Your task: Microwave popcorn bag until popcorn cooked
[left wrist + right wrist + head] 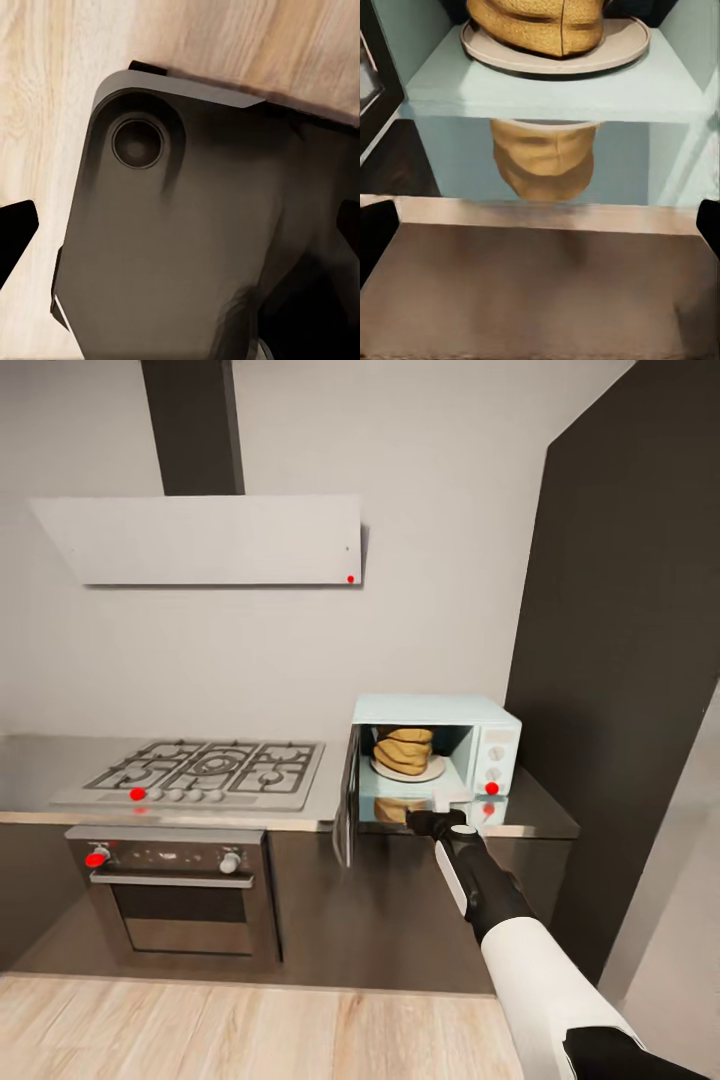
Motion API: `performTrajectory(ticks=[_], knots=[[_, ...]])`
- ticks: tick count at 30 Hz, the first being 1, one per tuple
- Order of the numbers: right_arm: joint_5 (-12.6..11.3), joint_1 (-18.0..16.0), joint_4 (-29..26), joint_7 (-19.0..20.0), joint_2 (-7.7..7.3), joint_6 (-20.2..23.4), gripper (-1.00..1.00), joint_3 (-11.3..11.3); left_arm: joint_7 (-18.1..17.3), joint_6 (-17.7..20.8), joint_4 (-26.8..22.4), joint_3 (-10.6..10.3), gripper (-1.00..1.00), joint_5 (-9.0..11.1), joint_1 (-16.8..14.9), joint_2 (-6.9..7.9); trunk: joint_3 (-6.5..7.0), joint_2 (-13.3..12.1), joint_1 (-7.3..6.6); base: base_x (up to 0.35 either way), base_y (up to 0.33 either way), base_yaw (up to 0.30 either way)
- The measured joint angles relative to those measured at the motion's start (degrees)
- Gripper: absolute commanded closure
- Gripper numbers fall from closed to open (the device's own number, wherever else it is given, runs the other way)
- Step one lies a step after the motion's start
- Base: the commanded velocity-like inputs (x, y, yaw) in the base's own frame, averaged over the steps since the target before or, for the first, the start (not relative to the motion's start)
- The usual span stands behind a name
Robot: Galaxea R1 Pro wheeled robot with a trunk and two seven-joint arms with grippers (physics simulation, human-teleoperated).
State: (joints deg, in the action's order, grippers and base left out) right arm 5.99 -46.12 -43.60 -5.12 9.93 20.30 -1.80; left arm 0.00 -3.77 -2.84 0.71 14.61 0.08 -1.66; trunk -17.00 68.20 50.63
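Hovering wide open, empty, right end effector before microwave holding popcorn bag.

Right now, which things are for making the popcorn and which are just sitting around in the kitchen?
For the popcorn job:
- popcorn bag, on the plate inside the microwave
- microwave, door open
- countertop under it
- right hand, in front of the opening

Just sitting around:
- gas hob
- oven
- hood
- wooden floor
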Motion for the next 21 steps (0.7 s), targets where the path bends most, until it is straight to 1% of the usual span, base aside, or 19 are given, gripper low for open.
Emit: performTrajectory(ticks=[1, 4, 6, 9, 13, 14, 15, 17, 19, 20, 21], knots=[[0.0, 0.0, 0.0, 0.0, -0.17, 0.4, -1.0, 0.0, 0.0, 0.0, 0.0, 0.0, -1.0, 0.0, 0.0, 0.0, 0.0, 0.0, 0.0, -0.261, 0.0, 0.0], [-0.1, 0.0, 0.0, 0.0, -1.5, 2.5, -1.0, 0.0, 0.0, 0.0, 0.0, 0.0, -1.0, 0.0, 0.0, -0.04, 0.0, 0.0, -0.01, -0.252, 0.0, 0.0], [0.0, 0.0, -0.1, 0.0, -1.86, 3.6, -1.0, -0.1, 0.0, 0.0, 0.0, 0.0, -1.0, 0.0, 0.0, -0.03, 0.0, 0.0, -0.01, -0.231, 0.0, 0.0], [0.0, 0.0, 0.0, 0.0, -3.0, 5.8, -1.0, -0.1, 0.0, 0.0, 0.0, 0.0, -1.0, 0.0, 0.0, -0.01, 0.0, 0.0, -0.02, -0.137, 0.0, 0.0], [-0.1, 0.0, 0.8, 0.0, -5.53, 8.8, -1.0, 0.0, 0.0, 0.0, 0.0, 0.0, -1.0, 0.0, 0.0, 0.0, 0.0, 0.0, -0.03, -0.032, 0.0, 0.0], [-0.2, 0.0, 2.5, 0.0, -6.74, 10.1, -1.0, 0.0, 0.0, 0.0, 0.0, 0.0, -1.0, 0.0, 0.0, 0.0, 0.0, 0.0, -0.03, -0.009, 0.0, 0.0], [-0.3, 0.0, 3.2, 0.0, -7.12, 10.4, -1.0, -0.1, 0.0, 0.0, 0.0, 0.0, -1.0, 0.0, 0.0, 0.0, 0.0, 0.0, -0.03, -0.005, 0.0, 0.0], [-0.2, 0.0, 7.5, -0.1, -8.44, 11.0, -1.0, -0.1, 0.0, 0.0, 0.0, 0.0, -1.0, 0.0, 0.0, 0.0, -0.01, 0.0, -0.03, -0.002, 0.0, 0.0], [-0.2, 0.0, 9.8, -0.1, -9.15, 11.0, -1.0, -0.1, 0.0, 0.0, 0.0, 0.0, -1.0, 0.0, 0.0, 0.0, 0.0, 0.0, -0.03, -0.001, 0.0, 0.0], [-0.2, 0.0, 12.2, -0.2, -9.69, 11.0, -1.0, -0.1, 0.0, 0.0, 0.0, 0.0, -1.0, 0.0, 0.0, 0.0, -0.01, 0.0, -0.03, 0.0, 0.0, 0.0], [-0.2, 0.0, 13.2, -0.2, -9.82, 11.0, -1.0, -0.1, 0.0, 0.0, 0.0, -0.1, -1.0, 0.0, 0.0, 0.0, 0.0, 0.0, -0.03, 0.0, 0.0, 0.0]])
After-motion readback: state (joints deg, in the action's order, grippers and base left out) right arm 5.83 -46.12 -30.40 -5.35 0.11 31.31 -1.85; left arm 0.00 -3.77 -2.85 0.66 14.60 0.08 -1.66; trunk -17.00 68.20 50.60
